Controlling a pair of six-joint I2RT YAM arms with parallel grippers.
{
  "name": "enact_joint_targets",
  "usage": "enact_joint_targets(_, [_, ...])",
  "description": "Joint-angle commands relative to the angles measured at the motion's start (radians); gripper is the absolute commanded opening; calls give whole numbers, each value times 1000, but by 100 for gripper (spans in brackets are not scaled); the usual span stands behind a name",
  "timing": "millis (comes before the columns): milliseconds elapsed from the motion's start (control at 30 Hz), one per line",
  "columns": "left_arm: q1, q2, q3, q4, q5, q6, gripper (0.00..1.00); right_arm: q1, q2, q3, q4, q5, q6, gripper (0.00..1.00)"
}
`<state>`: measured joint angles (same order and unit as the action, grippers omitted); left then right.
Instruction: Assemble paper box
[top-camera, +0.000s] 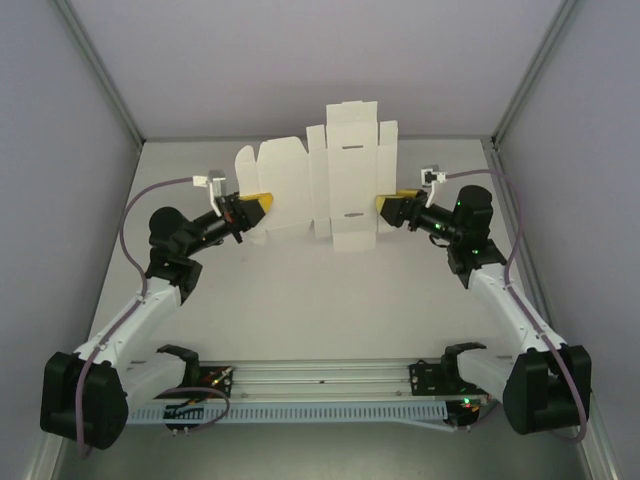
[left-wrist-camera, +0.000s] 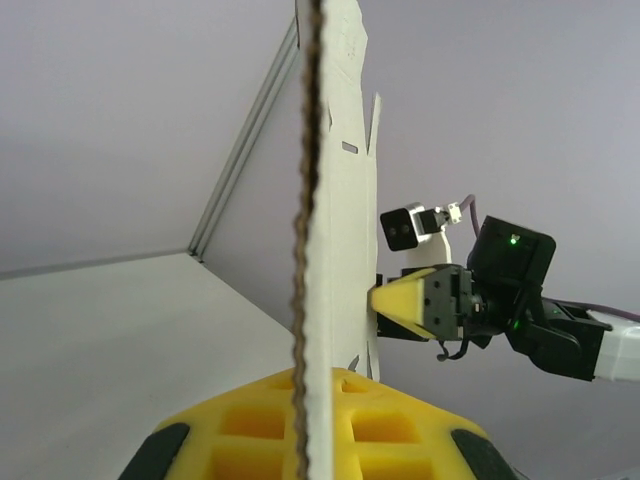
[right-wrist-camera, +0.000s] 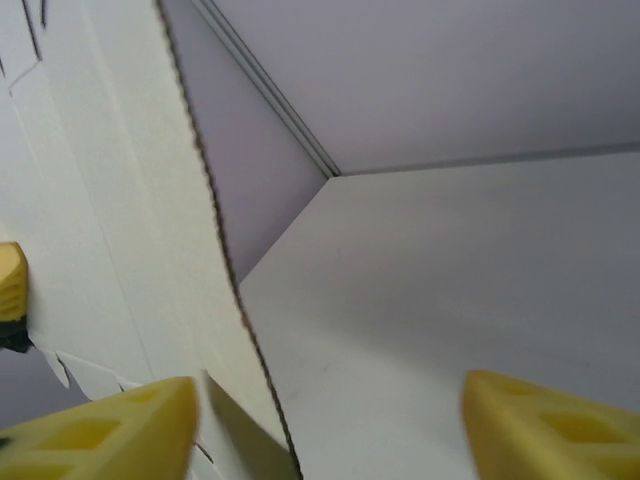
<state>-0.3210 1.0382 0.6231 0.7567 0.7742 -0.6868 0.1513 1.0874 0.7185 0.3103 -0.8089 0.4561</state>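
White table (top-camera: 320, 310), grey walls (top-camera: 300, 60), paper box (top-camera: 345, 170)

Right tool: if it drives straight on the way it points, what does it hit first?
The paper box: its upright edge stands right ahead of the right tool, seemingly between its open jaws, close to one finger. Whether they touch, I cannot tell.

White table (top-camera: 330, 300), grey walls (top-camera: 300, 60)

Paper box (top-camera: 335, 175) upright between left gripper (top-camera: 262, 205) and right gripper (top-camera: 383, 208).
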Motion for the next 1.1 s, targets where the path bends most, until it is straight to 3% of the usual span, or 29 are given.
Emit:
enact_joint_targets(0, [-1, -20, -12, 64, 24, -25, 0, -3, 18, 1, 180, -62, 77, 46])
enact_joint_targets(167, [-1, -20, -20, 61, 12, -25, 0, -2, 39, -3, 282, -131, 125, 3])
enact_joint_targets(400, [-1, -18, -9, -16, -27, 8, 3, -2, 19, -22, 309, -143, 97, 0])
enact_joint_targets(433, [-1, -20, 1, -59, -45, 23, 25, -1, 11, -19, 278, -139, 60, 0])
enact_joint_targets(500, [-1, -31, 33, -213, -113, 84, 87, 5, -10, 2, 127, -104, -63, 0])
enact_joint_targets(533, [-1, -39, 50, -300, -162, 114, 100, 10, -18, 24, 18, -75, -134, 0])
enact_joint_targets(600, [-1, -54, 92, -516, -317, 181, 100, 38, -20, 71, -213, -17, -289, 0])
enact_joint_targets(700, [-2, -58, 127, -768, -614, 224, 100, 100, 5, 92, -425, 53, -452, 0])
enact_joint_targets(800, [-1, -20, 156, -958, -868, 202, 100, 151, 50, 46, -441, 119, -462, 0])
enact_joint_targets(867, [-1, 4, 164, -1009, -906, 207, 100, 169, 78, 21, -428, 171, -461, 0])
enact_joint_targets(967, [-2, 25, 161, -1010, -862, 218, 100, 197, 132, 5, -423, 273, -532, 0])
enact_joint_targets(1067, [-1, 32, 153, -969, -809, 225, 100, 256, 179, 15, -409, 462, -652, 0])
